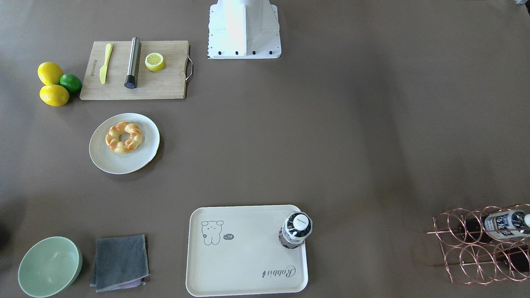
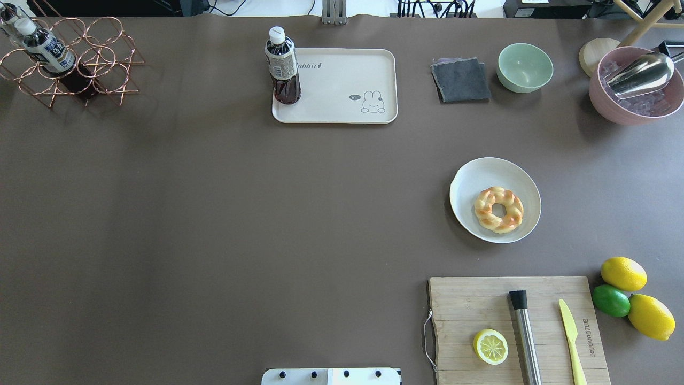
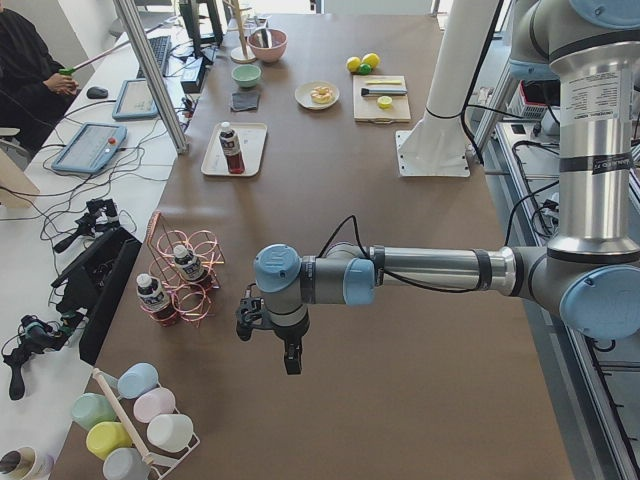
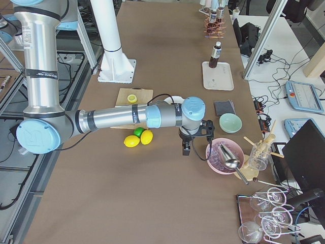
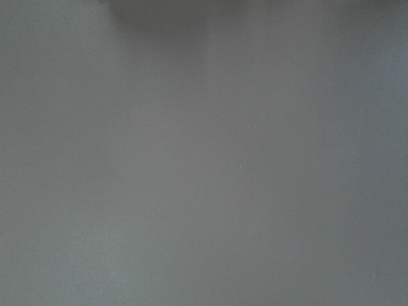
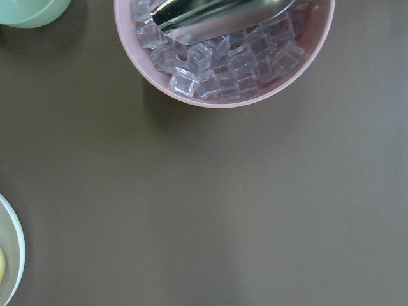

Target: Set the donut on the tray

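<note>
The donut (image 1: 124, 137) is a braided golden ring that lies on a round off-white plate (image 1: 120, 163); it also shows in the overhead view (image 2: 499, 209). The cream tray (image 1: 244, 265) with a bear drawing lies apart from it (image 2: 342, 85), with a dark drink bottle (image 2: 283, 67) upright in one corner. My left gripper (image 3: 268, 345) hangs over bare table at the robot's left end. My right gripper (image 4: 195, 147) hangs beside the pink ice bowl (image 4: 223, 155), right of the plate. Both show only in side views, so I cannot tell whether they are open or shut.
A wooden cutting board (image 2: 513, 326) holds a halved lemon, a steel cylinder and a yellow knife; two lemons and a lime (image 2: 611, 300) lie beside it. A green bowl (image 2: 525, 67) and a grey cloth (image 2: 460, 79) lie right of the tray. A copper wire rack (image 2: 69, 59) holds bottles.
</note>
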You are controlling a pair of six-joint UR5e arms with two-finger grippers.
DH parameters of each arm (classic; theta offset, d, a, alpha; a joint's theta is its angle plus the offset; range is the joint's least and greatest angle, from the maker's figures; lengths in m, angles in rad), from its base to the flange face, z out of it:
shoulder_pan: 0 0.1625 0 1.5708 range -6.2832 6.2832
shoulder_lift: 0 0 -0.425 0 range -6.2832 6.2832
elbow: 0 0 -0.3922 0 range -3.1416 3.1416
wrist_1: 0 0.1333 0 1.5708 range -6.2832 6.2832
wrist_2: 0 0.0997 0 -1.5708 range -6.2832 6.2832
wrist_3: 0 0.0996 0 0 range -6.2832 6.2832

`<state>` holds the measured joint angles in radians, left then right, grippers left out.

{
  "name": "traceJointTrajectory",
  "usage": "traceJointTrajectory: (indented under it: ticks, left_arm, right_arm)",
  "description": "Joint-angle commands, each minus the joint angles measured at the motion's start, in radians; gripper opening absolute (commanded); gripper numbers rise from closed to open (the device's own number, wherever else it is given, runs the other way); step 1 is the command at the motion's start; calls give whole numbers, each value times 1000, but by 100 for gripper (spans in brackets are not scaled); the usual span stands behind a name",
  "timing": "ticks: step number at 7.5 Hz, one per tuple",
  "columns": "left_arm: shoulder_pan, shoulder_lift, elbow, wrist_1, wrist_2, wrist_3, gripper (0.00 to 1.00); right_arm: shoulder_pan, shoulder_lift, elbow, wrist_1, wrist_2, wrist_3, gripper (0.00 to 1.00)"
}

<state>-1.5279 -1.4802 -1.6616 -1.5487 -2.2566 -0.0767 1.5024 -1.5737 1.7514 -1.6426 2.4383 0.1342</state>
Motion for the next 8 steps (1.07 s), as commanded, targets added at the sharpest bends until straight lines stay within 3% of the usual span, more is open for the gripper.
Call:
traceJointTrajectory:
  ticks: [1, 3, 8]
  left_arm:
    - [0, 0, 8, -1, 0, 0, 98]
    - [0, 6, 8, -1, 0, 0, 98]
    - [0, 6, 8, -1, 0, 0, 98]
  right_arm:
    - [-134, 6, 11, 250, 2, 346, 100]
    - [-258, -8, -21, 520, -39, 610, 100]
    - [-557, 9, -127, 907, -249, 976, 100]
